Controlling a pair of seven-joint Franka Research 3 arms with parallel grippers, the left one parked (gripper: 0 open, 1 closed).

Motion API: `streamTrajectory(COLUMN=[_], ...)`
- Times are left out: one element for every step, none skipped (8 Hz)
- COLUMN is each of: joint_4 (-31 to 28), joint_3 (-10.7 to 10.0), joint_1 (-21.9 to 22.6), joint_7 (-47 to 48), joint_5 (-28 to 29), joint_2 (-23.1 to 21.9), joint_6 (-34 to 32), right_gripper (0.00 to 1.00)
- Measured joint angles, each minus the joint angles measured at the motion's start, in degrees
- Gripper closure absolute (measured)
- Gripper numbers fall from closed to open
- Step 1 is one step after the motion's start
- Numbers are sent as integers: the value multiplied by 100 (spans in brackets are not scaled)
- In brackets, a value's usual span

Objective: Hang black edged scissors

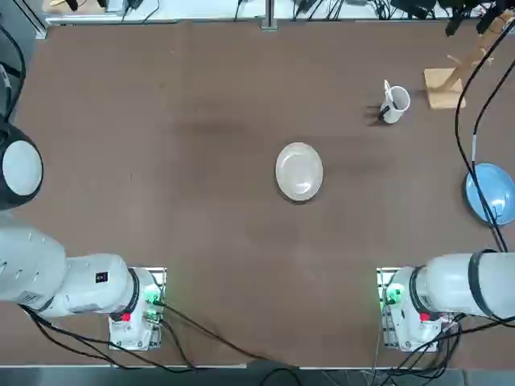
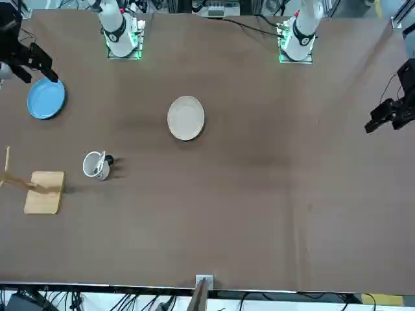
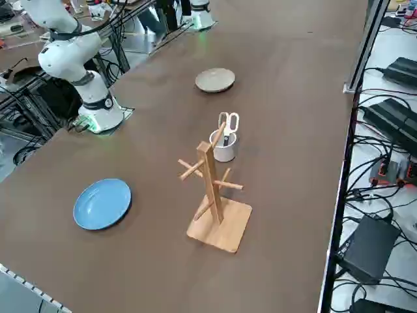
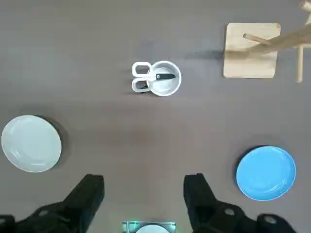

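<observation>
The black edged scissors (image 4: 142, 77) stand blades-down in a white mug (image 4: 170, 87), with their pale handle loops sticking out over the rim. The right side view shows the loops (image 3: 229, 122) rising above the mug (image 3: 225, 151), right behind the wooden peg rack (image 3: 210, 179). My right gripper (image 4: 143, 187) hovers high above the table, open, with nothing between its fingers and well apart from the mug. In the front view it hangs over the blue plate (image 2: 45, 99).
The wooden rack (image 4: 251, 48) stands beside the mug at the table's far right corner. A blue plate (image 4: 266, 173) lies near the right edge. A white plate (image 4: 31, 143) sits at mid-table.
</observation>
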Motion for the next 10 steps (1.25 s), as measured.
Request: streamTrajectory(joint_4=[4, 4, 5, 5, 3, 1, -5, -9, -14, -19], joint_3=[-16, -23, -24, -13, 8, 64, 119, 155, 177, 183], joint_1=[0, 0, 10, 42, 107, 229, 419, 658, 874, 1010], joint_7=[0, 0, 0, 0, 0, 159, 486, 842, 1219, 1602], joint_5=[0, 0, -1, -47, -204, -466, -746, -984, -1132, -1197], joint_2=[1, 5, 24, 74, 160, 298, 489, 713, 939, 1157], joint_6=[2, 4, 6, 6, 5, 9, 57, 163, 291, 460], right_gripper=[0, 0, 0, 0, 0, 0, 0, 0, 0, 0])
